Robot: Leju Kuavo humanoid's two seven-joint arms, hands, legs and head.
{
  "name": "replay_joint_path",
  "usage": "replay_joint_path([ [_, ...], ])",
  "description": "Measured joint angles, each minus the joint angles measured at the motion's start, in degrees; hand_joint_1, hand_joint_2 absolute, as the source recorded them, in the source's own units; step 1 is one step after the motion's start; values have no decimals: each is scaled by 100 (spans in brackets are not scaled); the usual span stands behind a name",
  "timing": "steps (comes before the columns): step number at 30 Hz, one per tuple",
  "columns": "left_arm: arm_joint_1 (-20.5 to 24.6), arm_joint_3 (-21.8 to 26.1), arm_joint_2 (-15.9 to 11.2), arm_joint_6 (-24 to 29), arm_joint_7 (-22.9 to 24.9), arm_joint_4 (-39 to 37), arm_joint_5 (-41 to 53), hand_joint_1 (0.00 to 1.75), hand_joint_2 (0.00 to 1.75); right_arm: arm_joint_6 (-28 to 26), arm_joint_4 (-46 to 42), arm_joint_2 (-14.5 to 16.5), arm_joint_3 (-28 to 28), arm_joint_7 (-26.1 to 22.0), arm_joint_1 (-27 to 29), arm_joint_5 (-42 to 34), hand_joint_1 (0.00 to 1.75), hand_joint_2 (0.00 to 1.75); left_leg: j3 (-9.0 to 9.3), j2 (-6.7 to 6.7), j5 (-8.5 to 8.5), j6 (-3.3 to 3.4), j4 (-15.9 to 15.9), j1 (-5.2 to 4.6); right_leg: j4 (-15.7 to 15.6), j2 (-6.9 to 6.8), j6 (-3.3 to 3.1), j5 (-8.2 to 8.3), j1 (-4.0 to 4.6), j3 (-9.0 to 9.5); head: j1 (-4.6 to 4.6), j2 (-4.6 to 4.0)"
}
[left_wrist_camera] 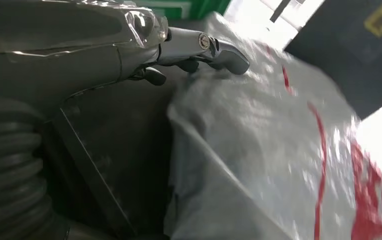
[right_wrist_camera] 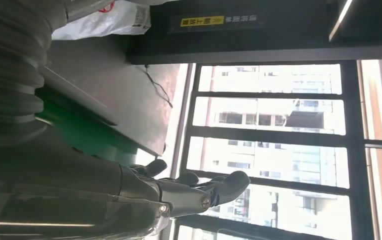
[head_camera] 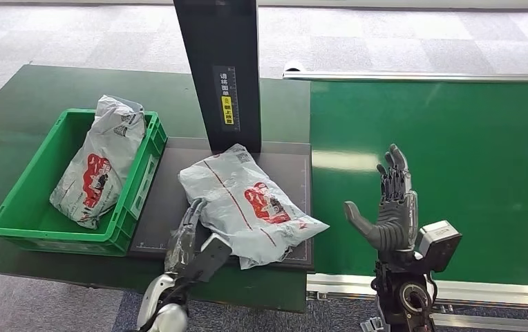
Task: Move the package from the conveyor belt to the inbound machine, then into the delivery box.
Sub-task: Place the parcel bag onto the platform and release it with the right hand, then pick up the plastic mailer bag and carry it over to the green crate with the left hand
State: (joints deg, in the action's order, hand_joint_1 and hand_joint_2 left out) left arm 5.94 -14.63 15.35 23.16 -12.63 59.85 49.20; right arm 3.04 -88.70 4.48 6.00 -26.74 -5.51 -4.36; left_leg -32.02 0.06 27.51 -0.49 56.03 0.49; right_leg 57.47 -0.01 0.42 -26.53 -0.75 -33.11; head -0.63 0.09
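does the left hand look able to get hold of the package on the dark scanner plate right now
Probably yes: the left hand is already at the near left edge of the package, its fingers lying against the wrap, with nothing between them. A firm grip is not visible yet.

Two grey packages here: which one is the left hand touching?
The package on the dark scanner plate, at the left hand. The other package lies in the green bin.

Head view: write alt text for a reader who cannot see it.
A grey package lies on the dark inbound machine platform, the robot's left hand touching its near edge. The right hand is raised open over the green conveyor belt. Another package sits in a green box.
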Motion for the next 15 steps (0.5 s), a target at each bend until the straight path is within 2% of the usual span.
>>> replay_joint_path([
  [4,496,-420,132,481,234,-1092,613,0,175,-55,53,131,-11,-8,242,70,0,175,7,1,0,0,-1,3,0,-1,0,0,2,5,-3,0],
  [5,633,-511,143,538,288,-1302,723,21,175,-56,67,147,-10,-8,272,69,0,175,10,0,0,0,-1,3,0,-3,0,0,2,11,-4,0],
  [8,996,-730,175,656,407,-1821,931,148,175,-56,112,176,7,-8,290,42,0,175,27,-1,0,0,-3,3,0,-4,-1,-2,3,31,-3,0],
  [9,1081,-783,183,721,412,-1957,963,171,175,-55,129,180,19,-8,289,32,0,175,32,-1,0,0,-4,3,0,-4,-1,-2,3,37,-3,0],
  [15,1246,-880,196,1040,171,-2394,866,175,175,-55,239,192,115,-8,281,5,0,175,40,0,-3,2,-2,1,0,-3,1,2,1,43,-2,0],
])
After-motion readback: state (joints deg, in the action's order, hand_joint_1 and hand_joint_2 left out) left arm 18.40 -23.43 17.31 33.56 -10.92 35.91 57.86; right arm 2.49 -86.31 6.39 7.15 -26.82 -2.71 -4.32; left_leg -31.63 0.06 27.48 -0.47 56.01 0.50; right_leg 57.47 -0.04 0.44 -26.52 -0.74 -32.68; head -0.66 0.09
